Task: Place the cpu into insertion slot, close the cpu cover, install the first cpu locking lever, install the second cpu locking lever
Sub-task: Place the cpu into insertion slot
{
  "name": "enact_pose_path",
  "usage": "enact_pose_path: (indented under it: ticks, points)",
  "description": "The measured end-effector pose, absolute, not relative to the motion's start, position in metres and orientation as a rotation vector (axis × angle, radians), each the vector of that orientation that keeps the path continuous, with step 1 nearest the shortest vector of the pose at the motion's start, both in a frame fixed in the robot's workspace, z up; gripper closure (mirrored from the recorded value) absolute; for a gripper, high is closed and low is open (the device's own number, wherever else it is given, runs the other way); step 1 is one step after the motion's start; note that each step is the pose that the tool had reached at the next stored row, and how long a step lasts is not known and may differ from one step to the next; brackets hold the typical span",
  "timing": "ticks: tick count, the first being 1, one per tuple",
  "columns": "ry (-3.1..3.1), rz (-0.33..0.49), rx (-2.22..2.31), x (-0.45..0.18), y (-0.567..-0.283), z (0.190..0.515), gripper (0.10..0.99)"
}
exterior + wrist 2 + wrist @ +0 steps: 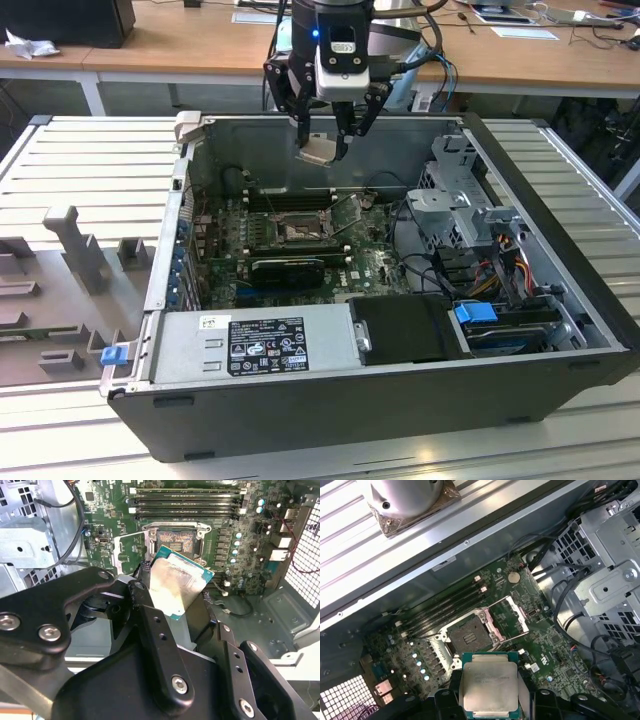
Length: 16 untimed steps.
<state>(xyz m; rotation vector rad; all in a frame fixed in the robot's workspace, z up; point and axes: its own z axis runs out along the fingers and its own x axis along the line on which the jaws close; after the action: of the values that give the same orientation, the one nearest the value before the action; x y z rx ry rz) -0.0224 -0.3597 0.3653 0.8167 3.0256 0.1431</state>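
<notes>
My gripper (320, 150) hangs over the open computer case, shut on the cpu (318, 152), a flat square chip with a pale silvery face (180, 582) (490, 685). The chip is held by its edges, well above the green board. Below it lies the insertion slot (298, 232) (175, 542) (469, 639), a square socket with a dark centre, uncovered and with nothing in it. The cpu cover (345, 211) (522, 616) stands swung open beside the slot, on the exterior view's right.
Long black memory slots (290, 198) run behind the socket and more memory slots lie in front of it. A drive cage with cables (460, 200) fills the case's right side. The power supply (255, 345) sits along the near wall.
</notes>
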Motion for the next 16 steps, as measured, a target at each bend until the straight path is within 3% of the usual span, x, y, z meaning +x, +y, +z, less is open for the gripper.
enact_pose_path:
  ticks: [16]
  points:
    - [2.973,0.142,0.974,-0.0224,-0.3597,0.3639,0.561]
